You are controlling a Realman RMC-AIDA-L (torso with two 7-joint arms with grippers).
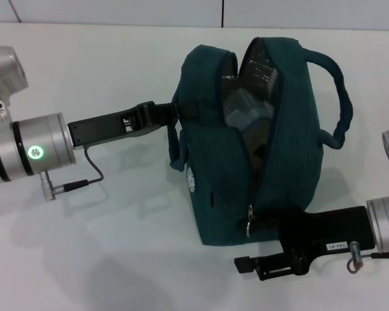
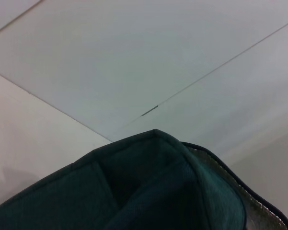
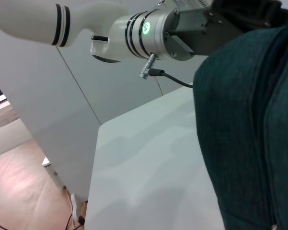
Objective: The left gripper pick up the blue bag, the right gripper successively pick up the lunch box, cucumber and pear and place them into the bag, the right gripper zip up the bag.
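Seemingly packed, the bag (image 1: 236, 168) stands on the table (image 1: 116, 246), mostly unzipped, left gripper (image 1: 171, 113) clamping its handle and right gripper (image 1: 262, 223), finger state indiscernible, at the zipper pull (image 1: 249, 228); zipping remains.

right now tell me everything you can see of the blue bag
The bag is dark teal fabric and stands upright on the white table. Its top gapes open over silver lining and dim contents. One loop handle arches off its right side; a round white logo marks the left side. The ring pull hangs at the near end of the zipper. The left pincer grips its left edge; the right pincer is at the zipper end.
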